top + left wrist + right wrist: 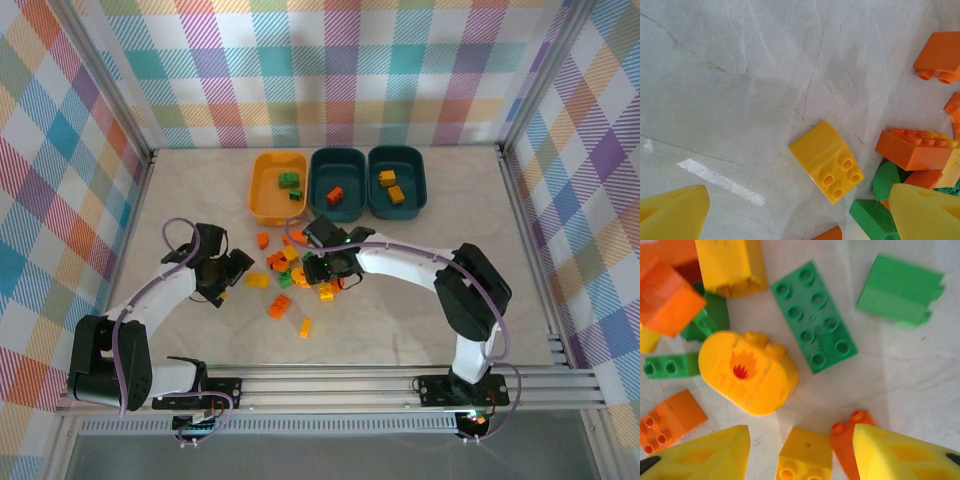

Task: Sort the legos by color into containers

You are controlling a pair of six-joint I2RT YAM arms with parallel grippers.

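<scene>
Three shallow rounded plastic tubs stand in a row at the far side of the pale marbled table (470, 260): a yellow-orange tub (265, 207) on the left holding two green studded bricks (290, 181), a dark teal middle tub (352, 170) holding one orange brick (335, 195), and a dark teal right tub (415, 200) holding two yellow bricks (396, 194). Nearer the arms, a loose heap of small green, orange and yellow plastic bricks (285, 275) lies mid-table, with a few strays toward the near edge, among them a small yellow stray brick (305, 327). The left gripper (799, 189) hangs at the left rim of the heap with its yellow fingers (672, 215) spread wide and nothing held; a curved yellow four-stud brick (826, 161) lies flat on the table just ahead of the gap, touching neither finger. The right gripper (801, 430) hovers over the heap's right side, fingers apart and released: a small yellow studded brick (805, 457) sits between them with bare table showing on its left, and an orange studded brick (846, 437) lies against or just beside the right finger, which of the two I cannot tell. Beyond the tips lie a round-ended yellow brick with a flame print (747, 372) and a flat green two-by-four plate (814, 316), just beside each other
</scene>
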